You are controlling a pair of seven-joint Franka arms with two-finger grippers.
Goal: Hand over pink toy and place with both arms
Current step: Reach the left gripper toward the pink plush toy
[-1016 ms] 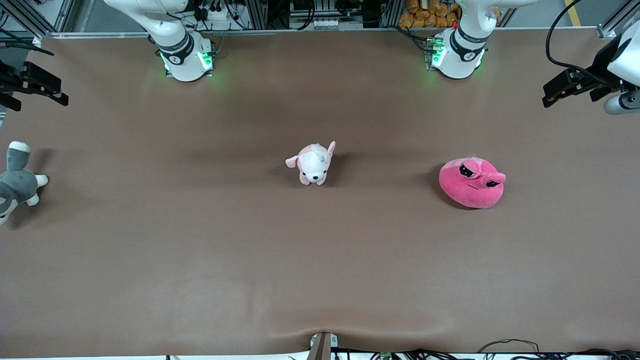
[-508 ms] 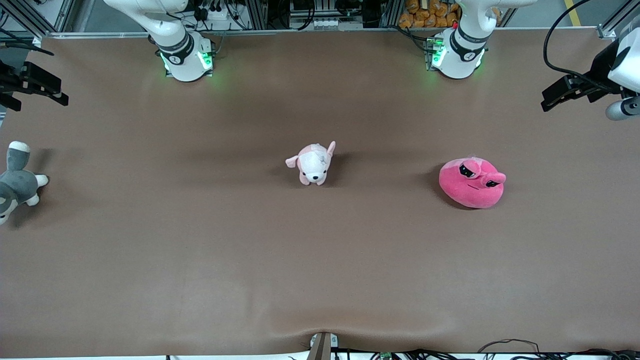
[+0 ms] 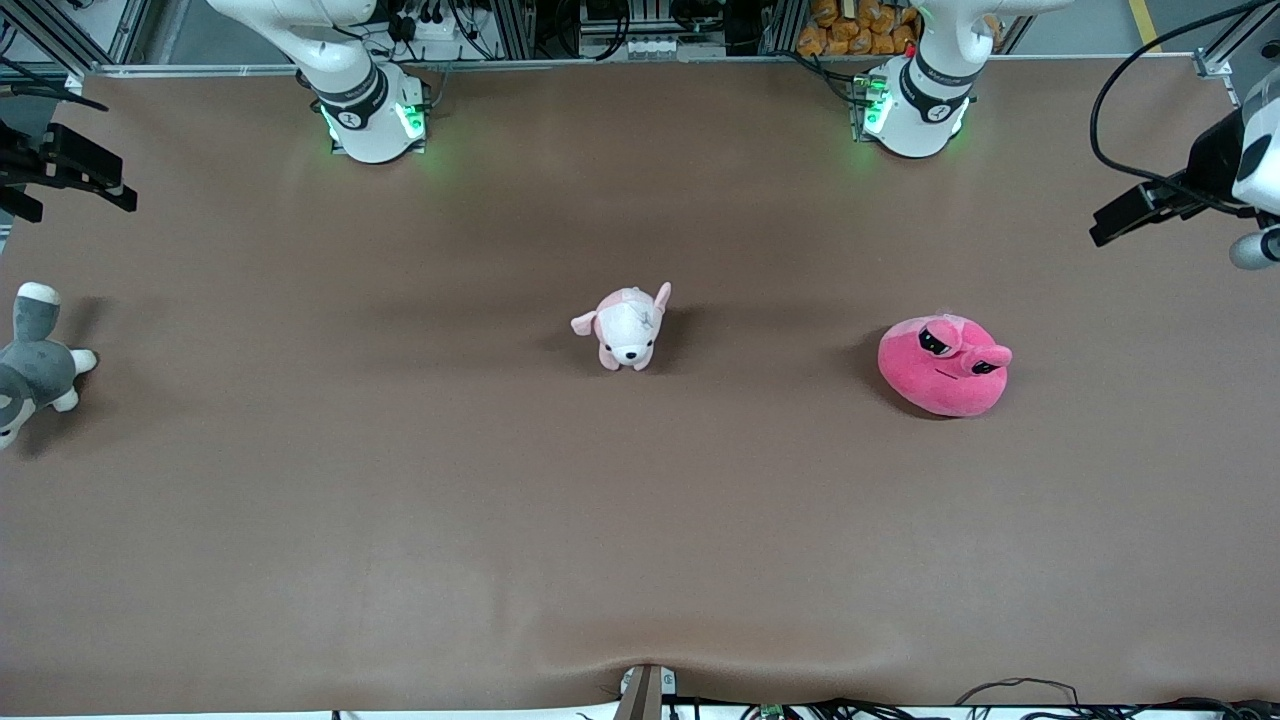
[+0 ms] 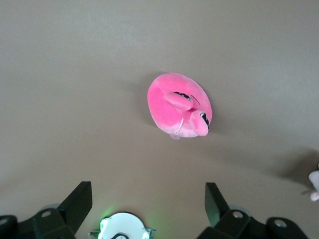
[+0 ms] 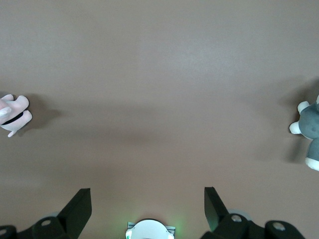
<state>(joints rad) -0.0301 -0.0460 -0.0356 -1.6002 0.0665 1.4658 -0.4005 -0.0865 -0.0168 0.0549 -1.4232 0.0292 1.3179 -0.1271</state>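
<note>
Pink toy (image 3: 944,365) sat untouched mid-right of frame; left gripper (image 4: 147,209) and waiting right gripper (image 5: 147,209) both spread wide, pre-grasp.

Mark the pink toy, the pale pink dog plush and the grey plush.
pink toy (image 3: 940,372): front view, on its round body below the eyes.
pale pink dog plush (image 3: 626,330): front view, on its head.
grey plush (image 3: 32,372): front view, on its body.

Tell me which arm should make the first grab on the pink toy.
Left. The pink toy lies toward the left arm's end of the table and shows in the left wrist view above the open left pincer. The right pincer sees only other plush toys.
</note>
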